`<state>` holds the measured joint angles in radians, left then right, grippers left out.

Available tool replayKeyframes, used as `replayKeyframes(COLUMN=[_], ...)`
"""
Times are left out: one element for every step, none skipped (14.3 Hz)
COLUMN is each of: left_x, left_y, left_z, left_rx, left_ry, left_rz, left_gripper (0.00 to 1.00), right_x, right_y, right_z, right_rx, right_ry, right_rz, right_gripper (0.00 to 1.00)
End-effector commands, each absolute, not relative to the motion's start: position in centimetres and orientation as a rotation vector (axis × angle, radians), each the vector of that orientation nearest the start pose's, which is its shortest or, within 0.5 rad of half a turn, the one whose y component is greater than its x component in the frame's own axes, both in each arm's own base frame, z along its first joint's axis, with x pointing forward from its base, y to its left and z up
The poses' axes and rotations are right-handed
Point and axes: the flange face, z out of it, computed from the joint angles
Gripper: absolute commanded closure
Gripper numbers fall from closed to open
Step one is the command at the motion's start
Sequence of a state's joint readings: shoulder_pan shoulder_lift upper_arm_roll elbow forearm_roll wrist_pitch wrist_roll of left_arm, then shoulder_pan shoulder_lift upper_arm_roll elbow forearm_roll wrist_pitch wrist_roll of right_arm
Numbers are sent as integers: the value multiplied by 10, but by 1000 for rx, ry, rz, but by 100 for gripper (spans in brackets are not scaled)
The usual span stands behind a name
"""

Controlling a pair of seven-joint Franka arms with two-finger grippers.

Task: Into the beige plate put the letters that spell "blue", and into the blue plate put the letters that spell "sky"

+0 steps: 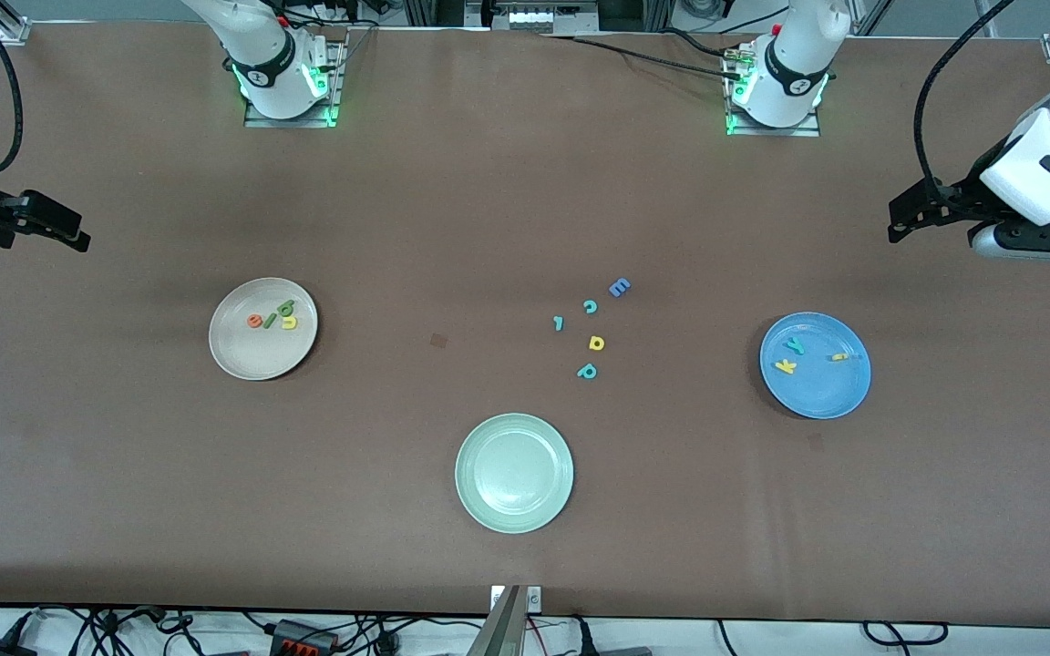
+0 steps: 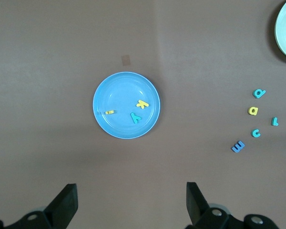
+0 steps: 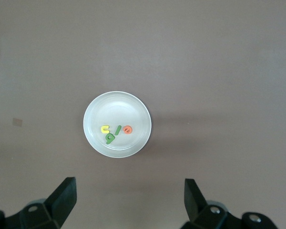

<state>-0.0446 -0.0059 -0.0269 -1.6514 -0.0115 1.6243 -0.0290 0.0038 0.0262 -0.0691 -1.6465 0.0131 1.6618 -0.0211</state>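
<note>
1. Nearest the front camera sat the pale green plate on the worktop.
2. Orange e, dark green l, green b and yellow u lay in the beige plate.
3. Teal y, yellow k and yellow i lay in the blue plate.
4. I held my left jaws released, up over that blue plate.
5. I held my right jaws released over the beige plate.

- I find the worktop open between the bases and the plates.
- Loose letters cluster mid-table, between the beige plate and blue plate.
- The pale green plate occupies the worktop's camera-side edge, centre.
</note>
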Motion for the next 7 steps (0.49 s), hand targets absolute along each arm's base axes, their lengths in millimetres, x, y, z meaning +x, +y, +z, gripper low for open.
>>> replayKeyframes(left_x=[556, 556, 556, 556, 556, 556, 556], left_y=[-42, -41, -41, -41, -42, -42, -42], left_z=[600, 600, 599, 600, 600, 600, 600], left_rx=[-3172, -3173, -3172, -3173, -3172, -3172, -3172], left_ry=[71, 68, 68, 68, 71, 71, 71], left_rz=[44, 44, 46, 44, 44, 44, 44], left_gripper=[0, 0, 0, 0, 0, 0, 0], right_x=[559, 559, 559, 558, 558, 557, 556], right_y=[-35, -35, -35, -38, -38, -40, -40], right_z=[585, 583, 584, 584, 584, 584, 584], right_rx=[-3148, -3147, -3148, -3148, -3148, -3147, -3147], right_ry=[64, 64, 64, 71, 74, 76, 79], right_rz=[20, 24, 25, 27, 27, 32, 41], right_gripper=[0, 0, 0, 0, 0, 0, 0])
